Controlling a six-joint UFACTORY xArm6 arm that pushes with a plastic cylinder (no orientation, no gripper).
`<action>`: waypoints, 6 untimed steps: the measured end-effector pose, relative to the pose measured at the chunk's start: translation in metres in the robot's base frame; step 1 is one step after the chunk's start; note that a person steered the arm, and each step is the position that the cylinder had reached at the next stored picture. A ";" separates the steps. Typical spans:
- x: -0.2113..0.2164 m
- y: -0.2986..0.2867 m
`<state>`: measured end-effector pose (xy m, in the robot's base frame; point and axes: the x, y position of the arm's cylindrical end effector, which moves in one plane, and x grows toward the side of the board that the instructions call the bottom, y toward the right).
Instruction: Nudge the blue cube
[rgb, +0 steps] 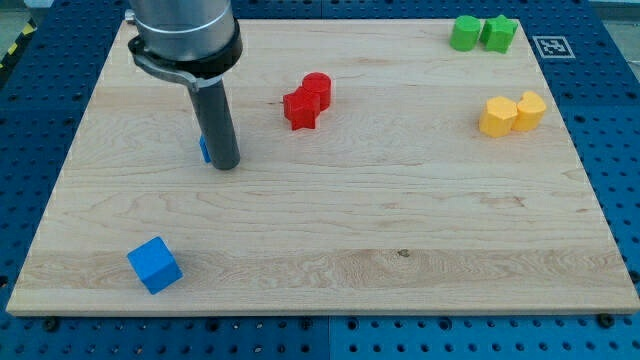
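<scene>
Blue cube alone at bottom left; second blue block touching my tip; no hand visible.

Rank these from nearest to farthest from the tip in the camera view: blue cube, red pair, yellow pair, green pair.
From my tip:
1. Red pair, to the view's upper right of the tip.
2. Blue cube, near the view's bottom left.
3. Yellow pair, at the view's right.
4. Green pair, in the view's top right corner.

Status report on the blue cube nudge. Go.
My tip down on the board, a blue block mostly hidden behind it. Blue cube apart, toward view's bottom left. Nothing between.
</scene>
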<state>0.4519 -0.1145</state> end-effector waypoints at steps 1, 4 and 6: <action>-0.003 0.000; 0.065 -0.056; 0.167 -0.066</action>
